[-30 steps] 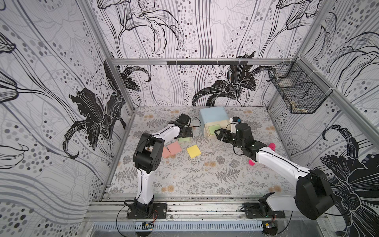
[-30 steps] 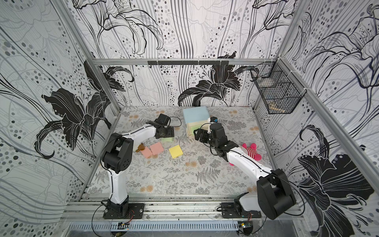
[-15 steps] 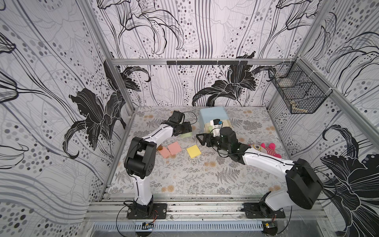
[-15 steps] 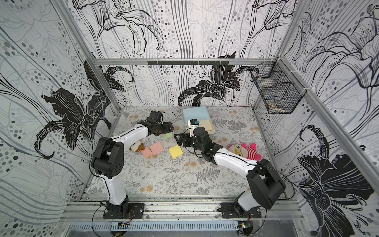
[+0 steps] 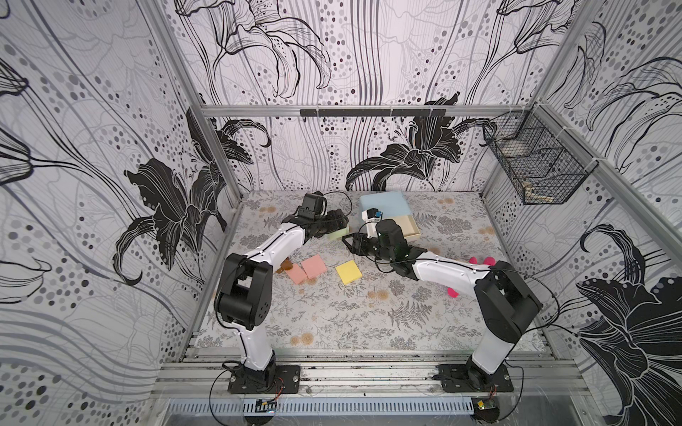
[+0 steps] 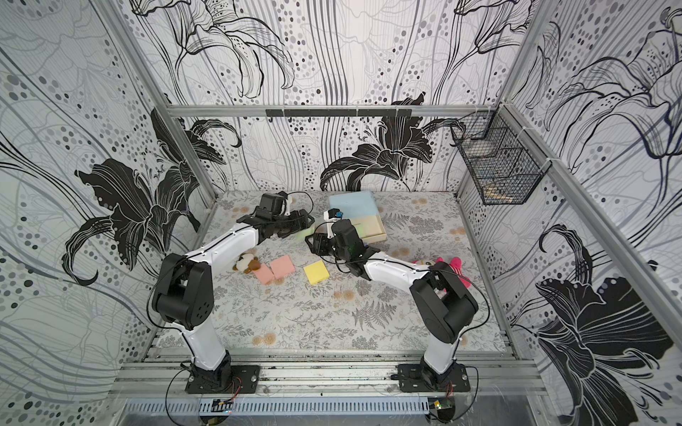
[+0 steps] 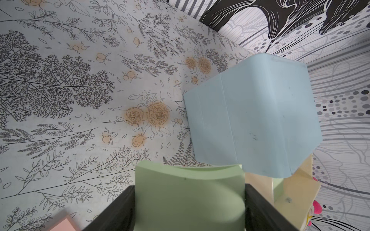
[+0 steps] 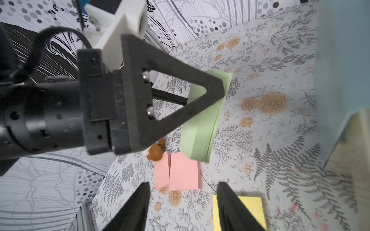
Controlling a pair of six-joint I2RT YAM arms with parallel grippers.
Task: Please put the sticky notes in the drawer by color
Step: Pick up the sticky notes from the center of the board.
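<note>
Left gripper (image 7: 189, 189) clamped on green pad (image 8: 202, 128); the pad is bowed and held just beside the drawer (image 5: 383, 204). Drawer sits upper centre in both top views, with one tray (image 5: 406, 227) pulled out. Right gripper (image 8: 183, 184): fingers apart, nothing between them. Pink pads (image 5: 313, 266) touch each other at frame centre, with yellow pad (image 5: 348, 272) near them.

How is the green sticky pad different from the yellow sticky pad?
The green pad is pinched in the left gripper and tilted up; the yellow pad lies on the table with nothing gripping it. The green pad is bent into a curve; the yellow pad is flat. Both are square pastel paper pads.
</note>
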